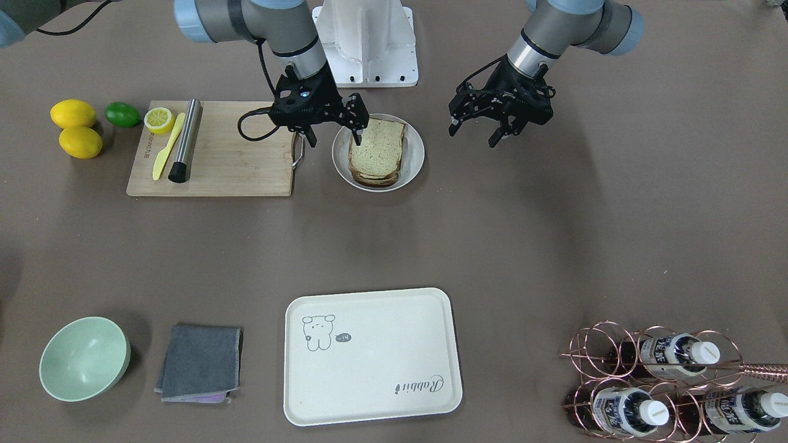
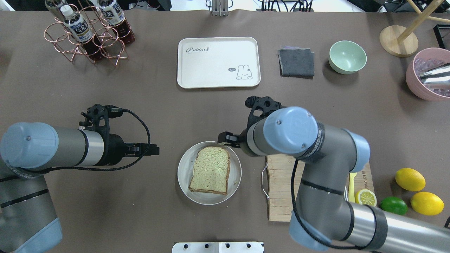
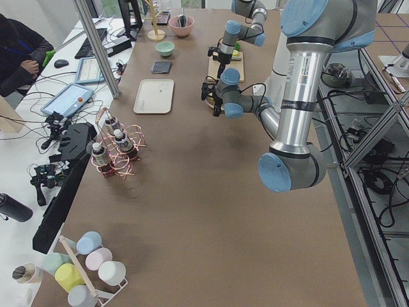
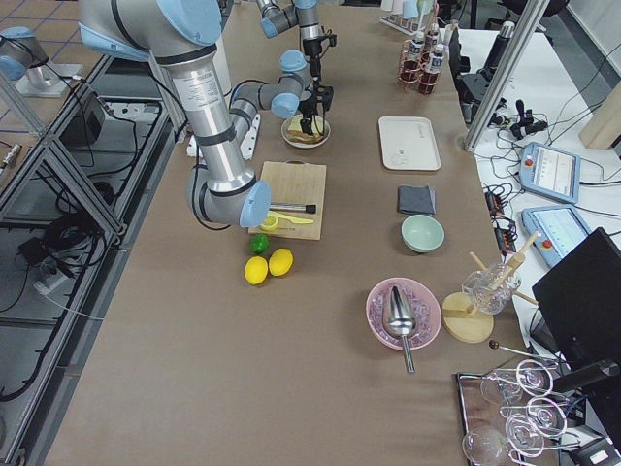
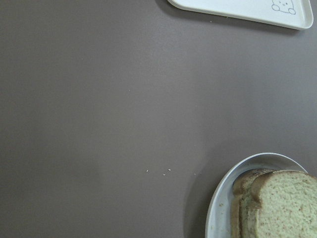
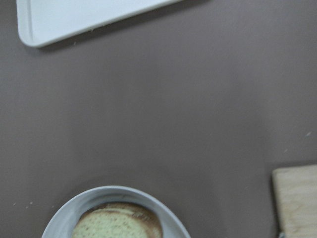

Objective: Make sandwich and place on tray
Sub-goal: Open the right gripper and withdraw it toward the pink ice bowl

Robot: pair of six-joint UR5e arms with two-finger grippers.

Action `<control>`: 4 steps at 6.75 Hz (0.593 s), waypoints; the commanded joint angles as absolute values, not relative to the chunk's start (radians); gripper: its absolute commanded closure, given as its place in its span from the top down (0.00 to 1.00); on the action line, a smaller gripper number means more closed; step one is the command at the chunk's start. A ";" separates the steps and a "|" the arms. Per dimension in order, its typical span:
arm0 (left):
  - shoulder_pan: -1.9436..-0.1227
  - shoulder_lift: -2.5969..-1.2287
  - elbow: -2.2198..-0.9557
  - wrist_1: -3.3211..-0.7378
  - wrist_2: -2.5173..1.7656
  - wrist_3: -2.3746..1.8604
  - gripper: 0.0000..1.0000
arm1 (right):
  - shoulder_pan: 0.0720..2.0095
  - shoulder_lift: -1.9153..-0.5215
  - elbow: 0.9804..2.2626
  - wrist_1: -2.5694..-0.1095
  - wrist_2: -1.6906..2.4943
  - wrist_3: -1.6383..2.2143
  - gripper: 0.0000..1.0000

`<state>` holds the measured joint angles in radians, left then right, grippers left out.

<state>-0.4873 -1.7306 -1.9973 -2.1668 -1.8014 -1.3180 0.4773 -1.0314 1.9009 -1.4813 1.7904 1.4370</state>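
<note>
On the round grey plate (image 1: 416, 155): the sandwich (image 1: 377, 152) lies flat, its pale, brown-crusted top slice uppermost. The left wrist view shows a second crust edge under it. No filling can be made out.
Over the plate's robot-side rim: the right gripper (image 1: 334, 140) hangs with its jaws spread wide and nothing between them. In the front view one finger (image 1: 357, 128) overlaps the sandwich's corner, and the other is outside the plate, above the handle end of the cutting board (image 1: 234, 166). Whether the finger touches the bread cannot be told.
Beside the plate, over bare table (image 1: 554, 234): the left gripper (image 1: 473, 136) has its jaws parted and holds nothing. It is apart from plate and sandwich.
Toward the operators' edge: the tray (image 1: 369, 369) is cream-white with a small rabbit drawing and "Rabbit" script. It lies well apart from the plate that holds the sandwich.
Upon the cutting board: a yellow knife (image 1: 166, 147) and a steel rod (image 1: 186, 132) with a black tip lie side by side, with a lemon half (image 1: 159, 119) at the board's corner.
Past the board's far end: two lemons (image 1: 72, 114) touch each other, with a lime (image 1: 122, 114) near them.
Flanking the tray: a folded grey cloth (image 1: 200, 362) and a green bowl (image 1: 84, 358) sit on the right arm's side. A copper wire rack (image 1: 606, 344) of bottles (image 1: 668, 355) sits on the left arm's side.
</note>
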 commanded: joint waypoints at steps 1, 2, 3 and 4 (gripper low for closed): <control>-0.479 -1.733 -1.993 -2.164 -1.799 -1.322 0.98 | 0.741 -1.073 1.910 -1.630 2.034 1.093 1.00; -0.476 -1.743 -1.991 -2.163 -1.796 -1.328 0.97 | 0.844 -1.144 1.913 -1.666 2.063 0.899 1.00; -0.471 -1.744 -1.988 -2.161 -1.798 -1.327 0.97 | 0.958 -1.249 1.917 -1.669 2.068 0.677 1.00; -0.460 -1.761 -1.976 -2.161 -1.795 -1.327 0.97 | 1.080 -1.363 1.913 -1.672 2.126 0.446 1.00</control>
<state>-0.4701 -1.7470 -1.9861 -2.1621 -1.7969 -1.3266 0.9390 -1.2377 1.9146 -1.6624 2.0731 0.7125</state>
